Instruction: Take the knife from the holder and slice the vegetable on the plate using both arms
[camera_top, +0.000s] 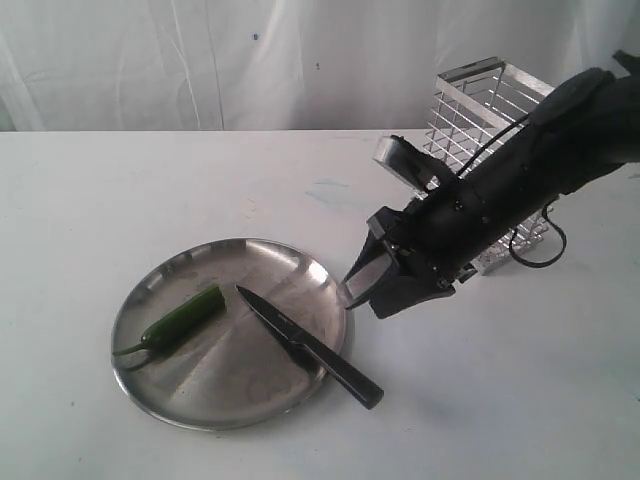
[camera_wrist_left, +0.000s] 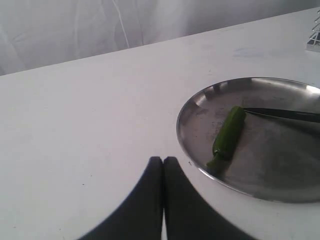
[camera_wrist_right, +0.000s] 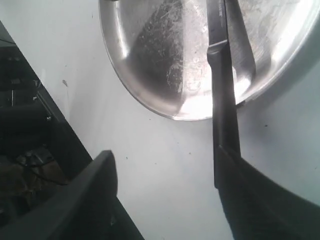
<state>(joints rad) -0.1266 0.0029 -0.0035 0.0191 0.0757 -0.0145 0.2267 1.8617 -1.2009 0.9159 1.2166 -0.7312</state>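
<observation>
The knife lies flat across the plate, blade tip aimed toward the cut end of the vegetable and its black handle overhanging the rim onto the bare worktop, toward the near edge. So it is already out of the holder, which stands back by the far right corner. The job now looks like a re-grasp: the right gripper hovers just off the plate's right rim with its jaws spread and empty, and it would do well to square up along the handle and close on the overhanging part, low and centred, so the blade doesn't roll. The left gripper waits off the plate's left side, jaws pressed together, holding nothing; it will likely need to pin the vegetable. The right wrist view shows the handle running beside one finger, alignment the exterior view can't settle; only the exterior view shows the holder whole.
</observation>
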